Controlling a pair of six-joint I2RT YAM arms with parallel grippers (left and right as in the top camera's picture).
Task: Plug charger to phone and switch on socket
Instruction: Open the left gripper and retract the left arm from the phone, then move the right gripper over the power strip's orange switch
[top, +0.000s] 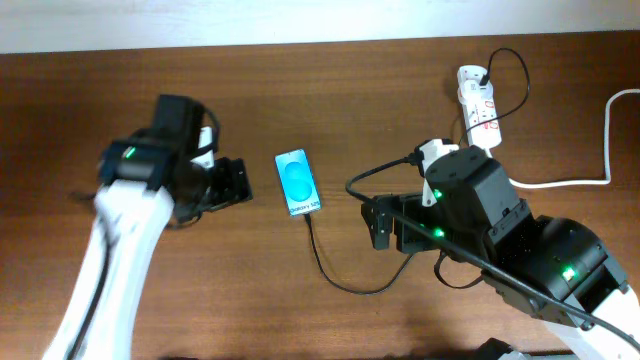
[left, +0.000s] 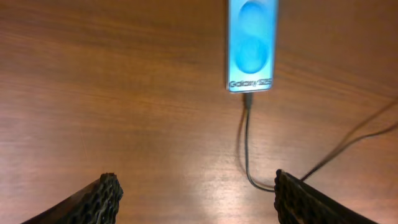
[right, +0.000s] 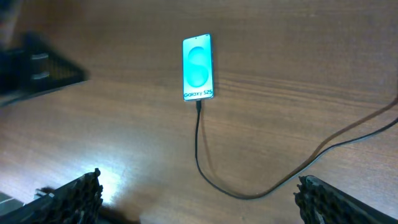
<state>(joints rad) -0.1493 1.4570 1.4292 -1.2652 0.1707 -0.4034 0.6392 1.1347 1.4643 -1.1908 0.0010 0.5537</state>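
- Overhead, the wooden table (top: 300, 80) carries everything. The plugging-in looks finished to me, and the switch is the step left.
- Right gripper (top: 385, 225) sits mid-table with its jaws spread wide and nothing between them. It points toward the phone, with the socket behind it.
- Left gripper (top: 235, 185) hangs just beside the phone's left edge. Its jaws are wide too, and the left wrist view shows the phone and its cable beyond them.
- Socket (top: 478, 108) lies at the far right of the table, well apart from both grippers, with a thick white cord (top: 600, 150) running off it.
- Phone (top: 298, 182) lies flat between the two arms, screen lit cyan.
- Charger (top: 330, 275) loops from the phone's bottom edge under the right arm, and its far end reaches the socket's top.
- Connector tip (left: 247, 96) looks seated in the phone's port.
- Red markings (top: 488, 112) on the socket are too small to show whether it is on. The next move, I'd say, calls for the nearer right arm to turn back and press the switch with one fingertip, without dragging the cable.
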